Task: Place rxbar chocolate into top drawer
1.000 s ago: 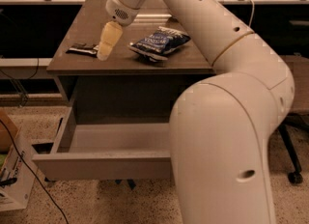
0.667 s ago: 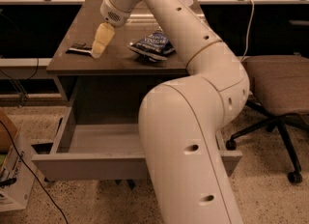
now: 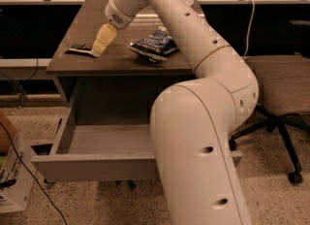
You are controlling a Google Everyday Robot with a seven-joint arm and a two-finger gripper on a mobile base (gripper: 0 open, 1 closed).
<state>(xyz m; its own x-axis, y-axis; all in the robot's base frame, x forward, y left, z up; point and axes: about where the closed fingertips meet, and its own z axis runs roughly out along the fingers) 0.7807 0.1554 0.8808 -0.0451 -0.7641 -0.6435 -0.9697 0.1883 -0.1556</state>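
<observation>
The rxbar chocolate (image 3: 78, 50), a small flat black bar, lies on the left part of the grey table top (image 3: 121, 59). My gripper (image 3: 99, 49) reaches down from above with its pale fingers (image 3: 103, 39) at the bar's right end, touching or just over it. The top drawer (image 3: 97, 163) is pulled out wide below the table top, and its grey inside shows nothing in it where I can see. My arm hides the drawer's right part.
A crinkly blue chip bag (image 3: 152, 45) lies on the table right of the gripper. An office chair (image 3: 281, 93) stands to the right. A cardboard box and cables (image 3: 12, 166) sit on the floor at the left.
The gripper has stayed at the bar's right end on the table top. The arm's elbow and body have shifted across the view, now covering more of the drawer's middle.
</observation>
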